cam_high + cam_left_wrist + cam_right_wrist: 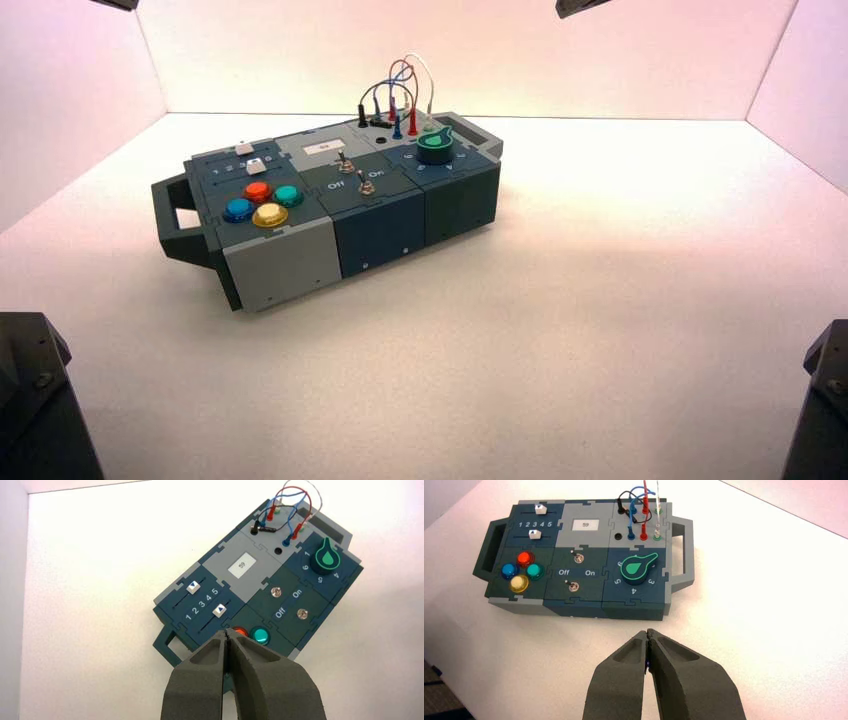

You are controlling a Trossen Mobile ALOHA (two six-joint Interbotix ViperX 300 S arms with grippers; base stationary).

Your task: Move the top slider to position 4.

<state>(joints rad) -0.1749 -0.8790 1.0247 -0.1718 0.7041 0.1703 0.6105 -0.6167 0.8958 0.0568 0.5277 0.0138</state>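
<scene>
The top slider (244, 149) is a small off-white cap on the dark blue panel at the box's left end, on the track farther from the coloured buttons. It also shows in the left wrist view (193, 586) and the right wrist view (540, 509), standing about level with numerals 3 and 4. The printed numeral 4 (208, 598) lies in the row between the two tracks, also in the right wrist view (542, 524). My left gripper (227, 636) is shut and empty, held back from the box's button end. My right gripper (647, 632) is shut and empty, short of the box's front.
The second slider cap (219, 611) sits on the nearer track. Round buttons (262, 203), two toggle levers (579, 557) by Off/On lettering, a green knob (435, 146) and looped wires (400, 95) fill the box. White walls enclose the table. Both arms are held still above the table.
</scene>
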